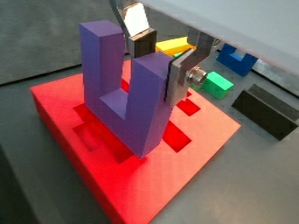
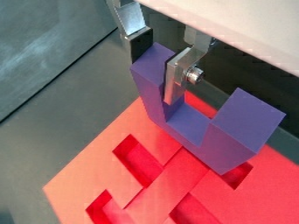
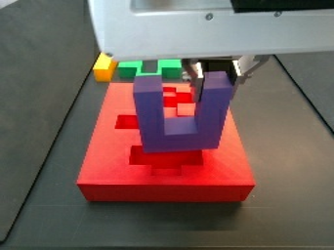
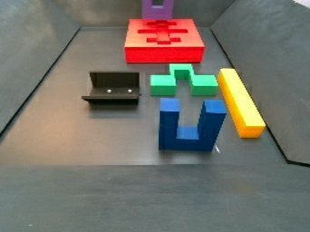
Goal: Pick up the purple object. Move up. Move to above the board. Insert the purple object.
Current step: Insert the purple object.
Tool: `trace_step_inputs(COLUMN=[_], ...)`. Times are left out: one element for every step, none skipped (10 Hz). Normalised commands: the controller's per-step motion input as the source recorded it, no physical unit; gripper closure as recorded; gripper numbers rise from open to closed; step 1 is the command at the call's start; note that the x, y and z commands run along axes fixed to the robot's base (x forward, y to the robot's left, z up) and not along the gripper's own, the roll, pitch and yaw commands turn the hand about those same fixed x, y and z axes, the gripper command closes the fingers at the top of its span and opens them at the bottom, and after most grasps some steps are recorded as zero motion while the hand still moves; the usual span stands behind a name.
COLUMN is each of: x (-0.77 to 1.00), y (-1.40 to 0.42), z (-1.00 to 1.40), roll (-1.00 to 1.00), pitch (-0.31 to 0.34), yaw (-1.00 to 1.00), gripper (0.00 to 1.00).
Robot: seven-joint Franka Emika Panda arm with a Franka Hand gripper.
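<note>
— Gripping what w/ those fingers (image 2: 176,74)?
— Gripper (image 1: 160,54) is clamping one prong of the purple object (image 1: 126,92), pads pinching it from both sides.
— Where's it sitting?
— U-block is hanging upright, prongs up, base bar low over the red board (image 1: 176,171), right at the cross cut-outs (image 2: 152,171). Can't tell if it's touching.
— Beyond that?
— Green block (image 3: 146,69) and yellow bar (image 3: 102,66) are lying behind the board.

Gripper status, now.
Gripper: shut on the matte blue-purple U-shaped block, fingers clamping one prong, above the flat red board.
</note>
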Motion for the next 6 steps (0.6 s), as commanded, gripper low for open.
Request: trace_step_inputs(x=[0.18, 0.17, 0.06, 0.05, 0.01, 0.00], y=[-0.22, -0.10, 0.00, 0.00, 0.00, 0.00], z=[-0.04, -0.03, 0.00, 0.00, 0.00, -0.07], roll=[0.31, 0.32, 0.28, 0.25, 0.25, 0.24], pitch=[0.010, 0.004, 0.000, 0.000, 0.000, 0.000], yaw=[0.00, 0.00, 0.00, -0.01, -0.01, -0.01], gripper=[1.00, 1.00, 1.00, 1.00, 1.00, 1.00])
